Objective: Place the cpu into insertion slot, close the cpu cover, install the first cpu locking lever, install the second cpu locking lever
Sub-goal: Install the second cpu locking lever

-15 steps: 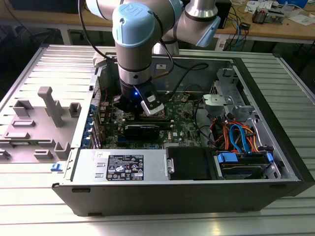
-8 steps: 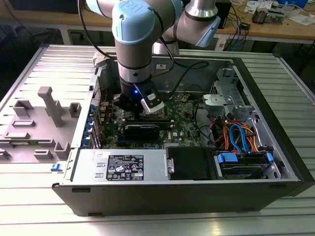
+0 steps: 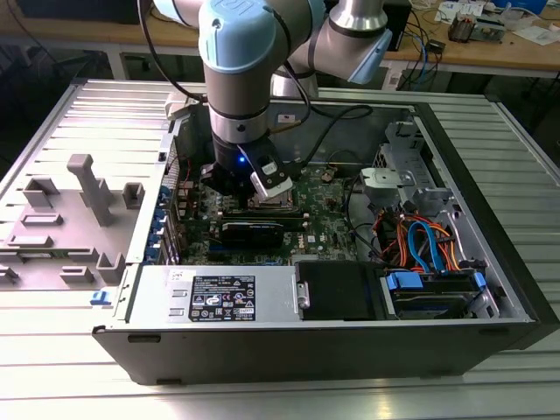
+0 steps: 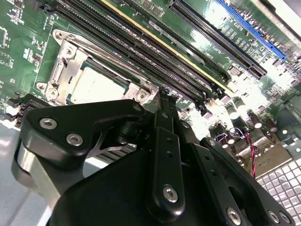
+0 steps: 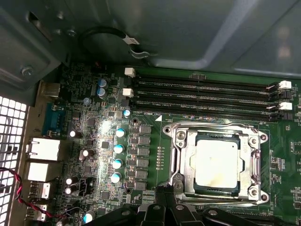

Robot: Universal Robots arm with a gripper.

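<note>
Ribbed metal surface [image 3: 52, 367] carrying an open computer case [image 3: 490, 262]. Cpu [image 5: 217, 164] lies seated in the insertion slot [image 5: 181, 162], cpu cover [image 5: 250, 155] closed; pincer [image 4: 162, 101] at the socket's 6 o'clock edge, shut and empty. Lever presses should stay slow and square.

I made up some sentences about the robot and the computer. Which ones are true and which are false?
1. The cpu sits in the insertion slot. True.
2. The cpu cover stands straight up, away from the chip. False: it lies flat around the chip.
3. The gripper is holding the chip in the air. False: it hangs beside the socket, and the chip lies in it.
4. Long black memory slots run beside the socket. True.
5. The arm reaches down into the open computer case. True.
6. The computer case is shut with its side panel on. False: its side is open and the motherboard shows.
</note>
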